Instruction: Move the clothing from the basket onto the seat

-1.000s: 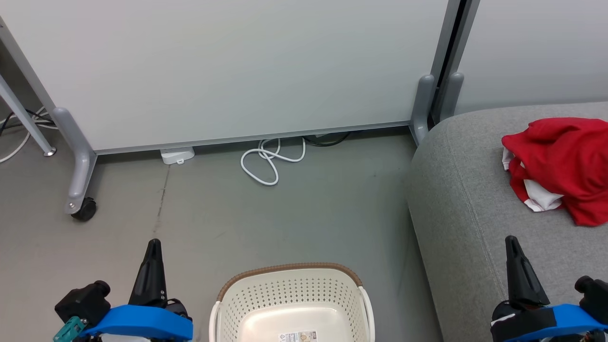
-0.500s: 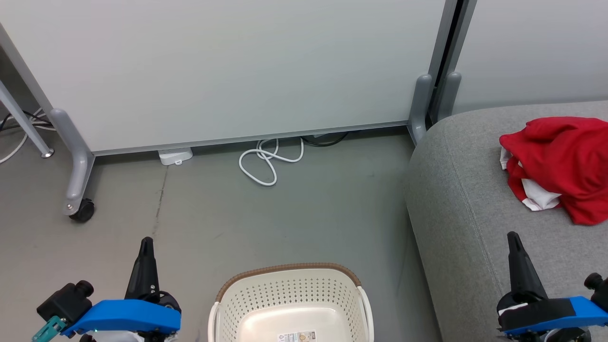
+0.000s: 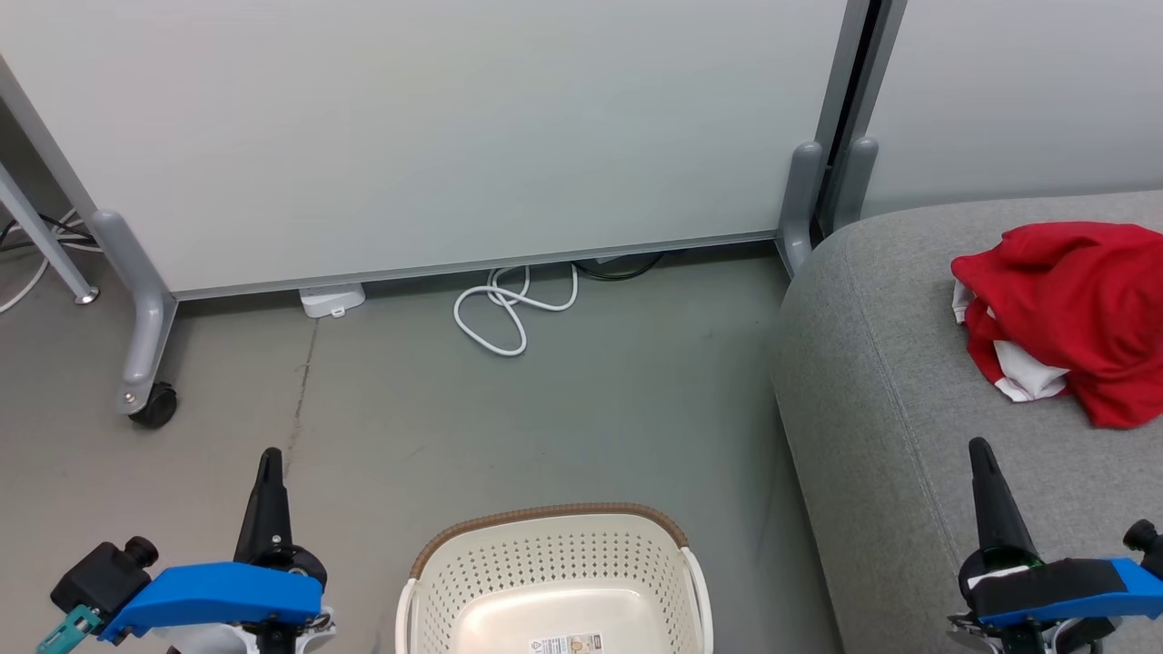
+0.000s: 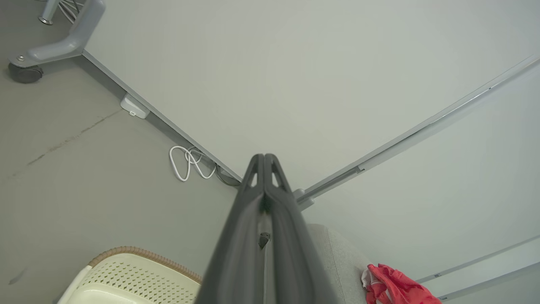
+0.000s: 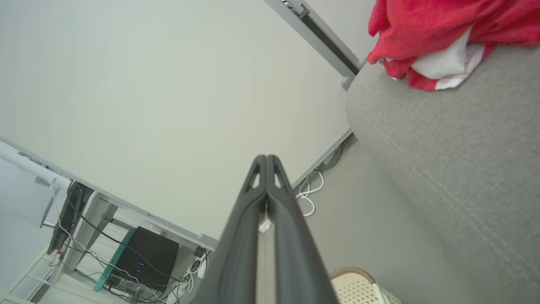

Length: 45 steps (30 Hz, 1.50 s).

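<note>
Left end effector (image 3: 270,454) and right end effector (image 3: 978,445) sit closed, empty; red white-trimmed clothing (image 3: 1077,309) lies crumpled on grey seat (image 3: 872,391).

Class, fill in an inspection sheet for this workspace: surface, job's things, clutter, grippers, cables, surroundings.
Surface: grey floor, the basket standing on it.
Job's things: red clothing heaped on the grey seat; basket has no garment in its visible part.
Clutter: nothing seen.
Grippers: left gripper and right gripper both shut, fingers together, holding nothing.
Cables: white cable looped on the floor at the partition's foot.
Surroundings: pale partition on a castor.
</note>
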Available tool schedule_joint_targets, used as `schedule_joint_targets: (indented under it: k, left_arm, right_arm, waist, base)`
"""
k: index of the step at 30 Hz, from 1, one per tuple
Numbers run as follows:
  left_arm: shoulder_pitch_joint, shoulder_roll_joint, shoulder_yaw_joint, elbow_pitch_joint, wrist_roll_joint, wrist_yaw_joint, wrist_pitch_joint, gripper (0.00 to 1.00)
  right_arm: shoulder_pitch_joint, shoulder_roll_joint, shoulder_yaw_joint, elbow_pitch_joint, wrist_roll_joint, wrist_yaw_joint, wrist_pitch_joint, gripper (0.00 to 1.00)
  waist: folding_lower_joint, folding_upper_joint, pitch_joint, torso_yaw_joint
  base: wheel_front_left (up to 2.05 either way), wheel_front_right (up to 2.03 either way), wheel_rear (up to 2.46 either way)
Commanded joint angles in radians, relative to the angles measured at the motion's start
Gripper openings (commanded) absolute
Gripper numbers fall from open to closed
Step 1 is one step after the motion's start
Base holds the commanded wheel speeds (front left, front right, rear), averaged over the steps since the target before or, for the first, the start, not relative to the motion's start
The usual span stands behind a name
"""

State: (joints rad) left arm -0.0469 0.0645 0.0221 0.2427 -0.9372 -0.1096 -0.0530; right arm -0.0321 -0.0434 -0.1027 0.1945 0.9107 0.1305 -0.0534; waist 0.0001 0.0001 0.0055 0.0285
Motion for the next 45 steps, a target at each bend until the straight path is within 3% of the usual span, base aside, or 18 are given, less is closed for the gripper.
schedule_joint_targets:
  k: [1, 45]
  left_arm:
    - [-0.029, 0.002, 0.01, -0.009, -0.03, -0.006, 0.008, 0.0]
    - [-0.057, -0.01, 0.068, -0.001, -0.468, -0.018, 0.118, 0.0]
  right_arm:
    - [-0.023, -0.007, -0.002, -0.006, 0.031, 0.0, 0.009, 0.0]
    - [-0.066, -0.009, -0.01, 0.032, 0.488, 0.0, 0.118, 0.0]
  waist:
    - [-0.0001, -0.0001, 0.0, 0.0]
    - [-0.0001, -0.0001, -0.002, -0.017]
  base:
    - [0.0, 0.0, 0.0]
    - [0.0, 0.0, 0.0]
